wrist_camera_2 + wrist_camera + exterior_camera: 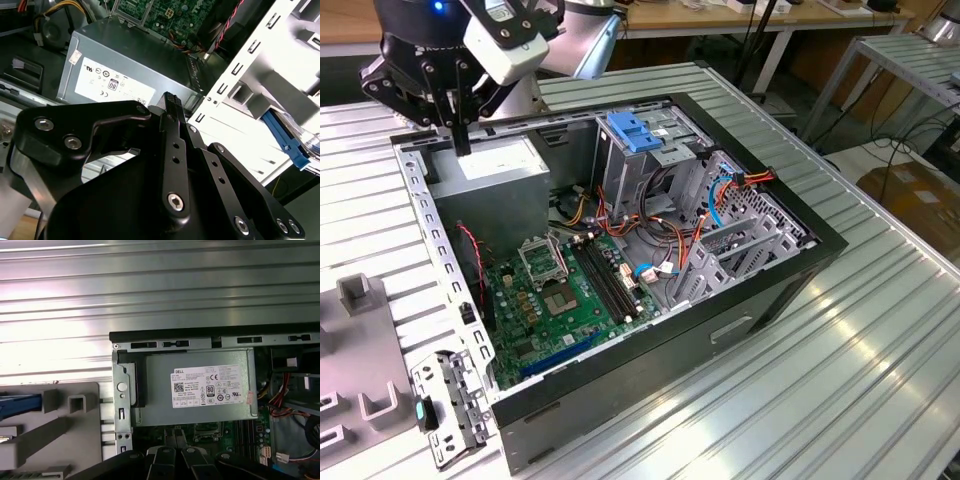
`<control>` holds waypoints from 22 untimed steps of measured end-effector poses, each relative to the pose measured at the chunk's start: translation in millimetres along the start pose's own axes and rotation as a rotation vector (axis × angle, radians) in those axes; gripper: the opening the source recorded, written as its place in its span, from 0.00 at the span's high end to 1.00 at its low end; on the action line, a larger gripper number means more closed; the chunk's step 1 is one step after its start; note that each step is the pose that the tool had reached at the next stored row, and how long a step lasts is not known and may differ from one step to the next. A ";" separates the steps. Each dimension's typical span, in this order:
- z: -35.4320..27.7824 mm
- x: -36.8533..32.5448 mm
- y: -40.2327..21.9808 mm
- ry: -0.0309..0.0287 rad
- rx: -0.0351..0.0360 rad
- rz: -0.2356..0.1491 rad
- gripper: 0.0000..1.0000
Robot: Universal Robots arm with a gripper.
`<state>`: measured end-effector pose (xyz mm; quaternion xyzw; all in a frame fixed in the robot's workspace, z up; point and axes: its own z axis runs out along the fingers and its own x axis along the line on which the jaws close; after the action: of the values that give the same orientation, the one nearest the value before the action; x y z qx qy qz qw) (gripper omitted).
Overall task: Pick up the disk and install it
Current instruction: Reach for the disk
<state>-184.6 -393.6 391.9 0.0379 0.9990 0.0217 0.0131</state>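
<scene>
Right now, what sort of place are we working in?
Probably a robotics lab or workshop: an open computer case sits on a ribbed metal table, with wooden workbenches and hanging cables behind.

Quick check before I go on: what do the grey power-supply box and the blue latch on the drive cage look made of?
Power-supply box: likely sheet steel, bare matte grey; crisp folded edges and dull reflections, with a white stuck-on label. Blue latch: probably moulded plastic, uniform saturated blue, smooth with soft highlights.
</scene>
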 end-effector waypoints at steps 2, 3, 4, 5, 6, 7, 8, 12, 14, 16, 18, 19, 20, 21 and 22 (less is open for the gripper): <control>0.0 1.6 0.0 0.0000 0.0000 0.000 0.89; -0.1 2.5 0.0 0.0000 0.0001 0.000 0.89; 0.0 3.5 0.0 0.0000 0.0000 0.000 0.89; 0.0 4.4 0.0 0.0000 -0.0001 0.000 0.89; -0.1 5.4 0.0 0.0000 0.0000 0.000 0.89; 0.0 6.4 0.0 0.0000 0.0000 0.000 0.89; -0.1 7.5 0.0 0.0000 0.0000 0.000 0.89; -0.1 11.5 0.0 0.0000 0.0000 0.000 0.89; -0.1 13.9 0.1 0.0000 0.0000 0.000 0.89; -0.1 15.8 0.1 0.0000 0.0000 0.000 0.89; -0.2 18.9 0.1 0.0000 0.0000 0.000 0.89; -0.2 19.7 0.1 0.0000 0.0000 0.000 0.89; -0.2 20.9 0.2 0.0000 0.0000 0.000 0.89; -0.2 21.8 0.1 -0.0001 -0.0001 0.000 0.89; -0.2 24.0 0.1 0.0000 -0.0001 0.000 0.89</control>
<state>-208.5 -391.7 391.6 0.0378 0.9990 0.0217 0.0131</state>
